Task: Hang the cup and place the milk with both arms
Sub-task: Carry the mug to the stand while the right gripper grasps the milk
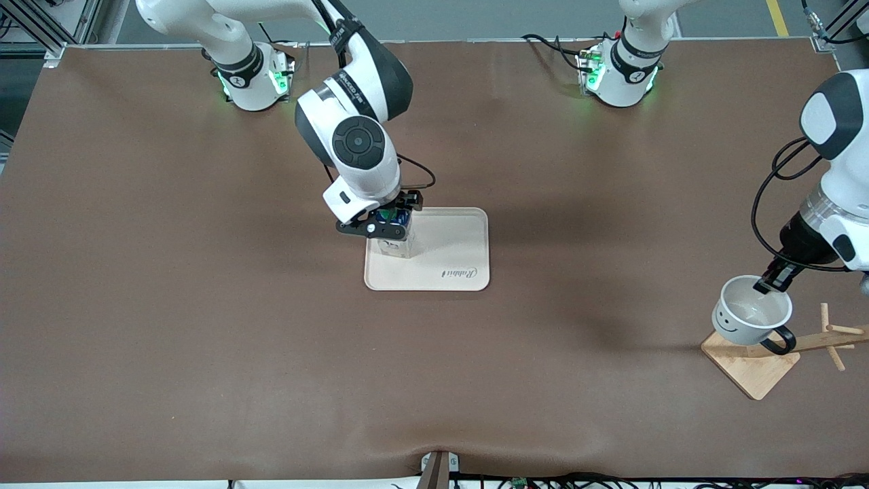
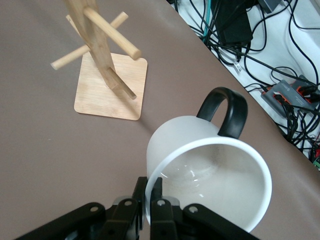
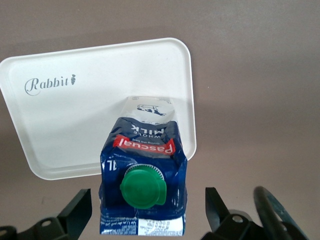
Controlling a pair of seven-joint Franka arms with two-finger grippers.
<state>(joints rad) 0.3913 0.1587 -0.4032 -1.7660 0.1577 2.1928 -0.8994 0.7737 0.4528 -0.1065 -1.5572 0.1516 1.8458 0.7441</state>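
The milk (image 1: 398,238), a dark-blue carton with a green cap, stands upright on the cream tray (image 1: 451,261), in the corner toward the right arm's end. My right gripper (image 1: 392,217) is open around its top, and both fingers are clear of its sides. In the right wrist view the milk (image 3: 142,160) stands between the spread fingers of that gripper (image 3: 147,200). My left gripper (image 1: 772,284) is shut on the rim of the white cup (image 1: 745,314). The cup hangs tilted over the table beside the wooden rack (image 1: 808,341). From the left wrist, the gripper (image 2: 151,189) pinches the cup (image 2: 210,170), whose black handle faces away from the fingers.
The rack (image 2: 97,47) has several bare pegs and a square wooden base (image 1: 750,363) near the left arm's end of the table. The tray (image 3: 75,125) carries the word Rabbit. A brown mat covers the table. Cables lie off the table edge near the rack.
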